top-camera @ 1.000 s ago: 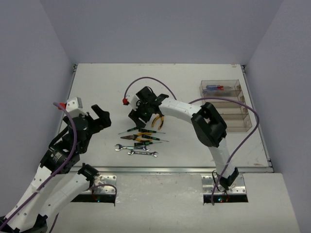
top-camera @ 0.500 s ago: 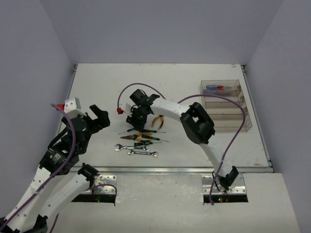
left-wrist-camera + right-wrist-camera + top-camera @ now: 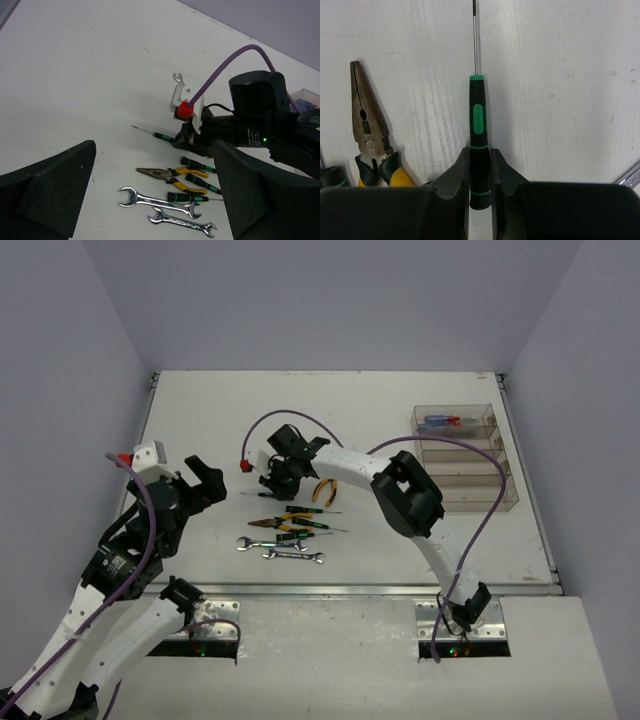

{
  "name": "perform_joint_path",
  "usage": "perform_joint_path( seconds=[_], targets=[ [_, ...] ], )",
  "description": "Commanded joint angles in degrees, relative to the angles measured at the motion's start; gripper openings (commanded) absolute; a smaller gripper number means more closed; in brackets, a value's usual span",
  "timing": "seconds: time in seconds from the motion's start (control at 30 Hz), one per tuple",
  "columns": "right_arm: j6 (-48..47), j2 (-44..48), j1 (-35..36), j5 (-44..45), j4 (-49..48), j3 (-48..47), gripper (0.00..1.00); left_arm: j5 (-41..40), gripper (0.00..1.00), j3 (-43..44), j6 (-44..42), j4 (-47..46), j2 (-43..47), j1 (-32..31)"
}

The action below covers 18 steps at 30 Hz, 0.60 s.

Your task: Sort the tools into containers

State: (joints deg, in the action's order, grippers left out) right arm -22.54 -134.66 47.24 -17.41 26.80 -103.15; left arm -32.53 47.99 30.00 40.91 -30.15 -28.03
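My right gripper (image 3: 273,484) is low over the table, shut on the handle of a thin black/green screwdriver (image 3: 477,127), whose shaft (image 3: 145,131) points left along the surface. My left gripper (image 3: 203,480) hovers open and empty to the left of the tool pile. Yellow-handled pliers (image 3: 172,176), three more black/green screwdrivers (image 3: 200,182) and two silver wrenches (image 3: 155,201) lie in front of the right gripper. A second pair of pliers (image 3: 325,488) lies beside the right arm. The containers (image 3: 465,460) stand at the right, with a blue/red screwdriver (image 3: 440,422) in the farthest bin.
Another silver wrench (image 3: 176,90) lies beyond the right gripper. A purple cable (image 3: 300,420) arches over the right wrist. The table edge (image 3: 350,588) runs just in front of the tools, and grey walls close in the left, back and right.
The right jaws have shut on the screwdriver handle. The screwdriver's tip has shifted a little toward the far side. The left gripper has barely moved.
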Motion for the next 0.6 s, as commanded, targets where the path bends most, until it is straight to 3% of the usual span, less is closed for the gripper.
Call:
perform_joint_path(
  seconds=[0.0,0.17,0.3,0.47,0.57],
  targets=[
    [3.7,8.3,0.1,-0.8,-7.3,2.4,0.0,-0.1,1.0,0.2,-0.7,-2.6,0.0,0.6],
    [12.9,17.4,-4.6,0.5,-7.6,3.6,0.0,-0.3,1.0,0.2,-0.6,-2.5,0.8,0.6],
    [26.3,24.7,-15.3,6.5,-7.7,7.2,0.0,-0.3,1.0,0.2,-0.5,-2.5,1.1,0.6],
    [62.0,36.0,-35.5,27.8,-8.7,20.7,0.0,0.3,1.0,0.1,-0.9,-2.8,1.4,0.6],
    [76.1,42.9,-41.7,38.7,-11.8,30.7,0.0,0.6,1.0,0.0,-1.0,-2.9,1.2,0.6]
  ],
)
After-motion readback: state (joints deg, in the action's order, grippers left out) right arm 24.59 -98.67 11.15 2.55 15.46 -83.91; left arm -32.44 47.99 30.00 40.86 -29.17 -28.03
